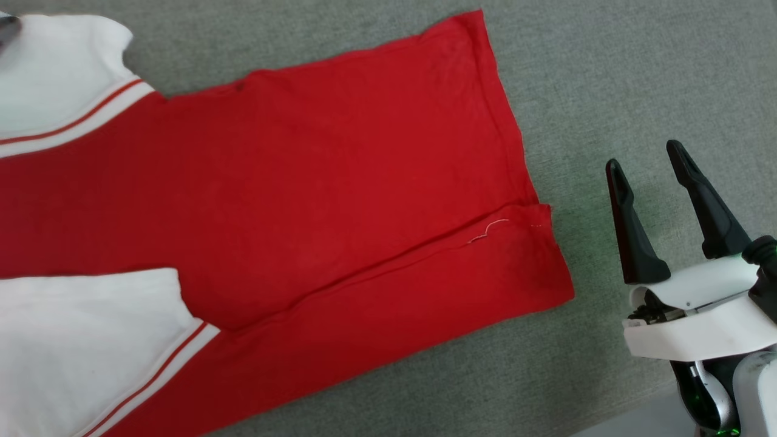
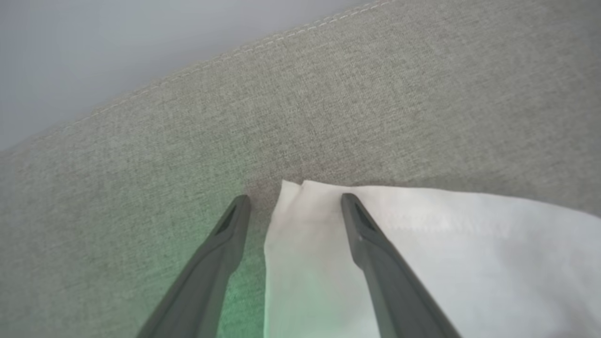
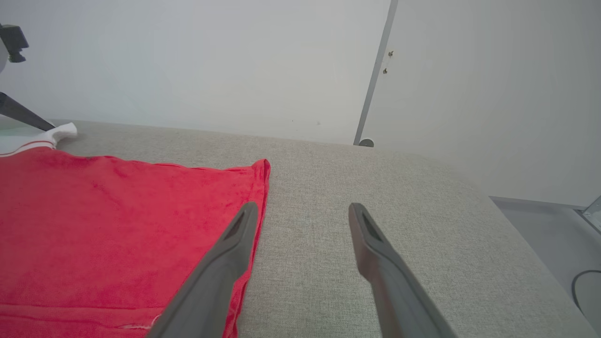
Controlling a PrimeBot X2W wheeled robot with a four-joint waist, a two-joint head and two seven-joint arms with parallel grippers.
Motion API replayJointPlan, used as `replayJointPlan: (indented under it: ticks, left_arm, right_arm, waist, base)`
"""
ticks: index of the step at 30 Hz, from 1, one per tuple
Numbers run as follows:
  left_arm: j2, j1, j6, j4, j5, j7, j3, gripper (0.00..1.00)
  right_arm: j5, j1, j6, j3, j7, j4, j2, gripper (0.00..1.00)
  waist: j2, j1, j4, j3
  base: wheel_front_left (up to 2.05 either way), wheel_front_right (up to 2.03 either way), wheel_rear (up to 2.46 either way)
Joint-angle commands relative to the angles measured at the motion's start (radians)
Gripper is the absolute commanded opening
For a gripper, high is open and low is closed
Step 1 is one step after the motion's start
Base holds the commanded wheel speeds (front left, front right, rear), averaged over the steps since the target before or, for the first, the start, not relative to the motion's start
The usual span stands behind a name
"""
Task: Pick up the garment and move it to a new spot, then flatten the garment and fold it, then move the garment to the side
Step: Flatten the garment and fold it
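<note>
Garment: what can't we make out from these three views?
- Head view: neck end and much of both sleeves of the garment, cut off by the left edge.
- Head view: any lettering; plain red faces up, and the cloth hides its own underside.
- Left wrist view: whether the left gripper touches the white sleeve; the fingers cover the contact.

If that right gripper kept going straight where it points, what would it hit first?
Probably bare grey cushion: the open right gripper points alongside the garment, not at it. If it rides level, it may clear the cushion and reach the wall.
</note>
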Motion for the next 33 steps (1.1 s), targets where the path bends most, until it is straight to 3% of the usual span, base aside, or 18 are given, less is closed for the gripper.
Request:
replayJointPlan:
  ticks: [1,5,6,7,8,9,10,16,24,33]
  left_arm:
    - [0.007,-0.004,0.004,0.012,0.01,0.012,-0.009,1.0]
    - [-0.003,0.01,0.026,0.067,-0.008,0.083,-0.015,1.0]
    - [-0.008,0.016,0.031,0.079,-0.013,0.105,-0.018,0.83]
    - [-0.014,0.021,0.037,0.089,-0.022,0.124,-0.016,0.74]
    - [-0.023,0.026,0.046,0.099,-0.031,0.152,-0.015,0.5]
    - [-0.03,0.032,0.047,0.103,-0.039,0.172,-0.017,0.32]
    - [-0.037,0.037,0.053,0.102,-0.043,0.179,-0.018,0.01]
    - [-0.059,0.046,0.079,0.086,-0.069,0.213,-0.011,0.0]
    - [-0.094,0.041,0.084,0.06,-0.084,0.172,-0.002,0.0]
    - [-0.138,0.002,0.066,0.068,-0.089,0.137,-0.007,0.0]
  right_arm:
    - [0.001,-0.018,-0.001,0.001,0.0,0.003,0.004,1.0]
    - [0.01,-0.021,-0.001,-0.001,0.01,0.007,0.001,1.0]
    - [0.012,-0.022,-0.001,-0.003,0.016,0.007,0.002,1.0]
    - [0.018,-0.022,-0.001,-0.003,0.022,0.007,0.001,1.0]
    - [0.022,-0.023,-0.001,-0.003,0.031,0.008,0.0,1.0]
    - [0.025,-0.023,-0.001,-0.003,0.038,0.006,-0.002,1.0]
    - [0.032,-0.023,-0.001,-0.002,0.046,0.004,-0.003,1.0]
    - [0.08,-0.044,-0.001,0.014,0.134,-0.013,-0.012,1.0]
    - [0.18,-0.224,-0.001,0.04,0.426,0.021,-0.059,1.0]
    - [0.265,-0.534,-0.001,0.099,0.723,0.243,-0.086,1.0]
  waist:
    - [-0.0001,0.0,-0.011,0.015]
    - [-0.0001,0.0,-0.008,0.016]
    - [-0.0001,0.0,-0.007,0.015]
    - [-0.0001,0.0,-0.005,0.014]
    - [-0.0001,0.0,-0.004,0.013]
    - [-0.0001,0.0,-0.002,0.012]
    - [-0.0001,0.0,0.0,0.011]
    - [-0.0001,0.0,0.01,0.012]
    - [-0.0001,0.0,0.03,0.01]
    - [-0.0001,0.0,0.075,0.025]
  base:
    - [0.0,0.0,0.0]
    - [0.0,0.0,0.0]
    - [0.0,0.0,0.0]
    - [0.0,0.0,0.0]
    - [0.0,0.0,0.0]
    - [0.0,0.0,0.0]
    - [0.0,0.0,0.0]
    - [0.0,0.0,0.0]
    - [0.0,0.0,0.0]
    - [0.0,0.0,0.0]
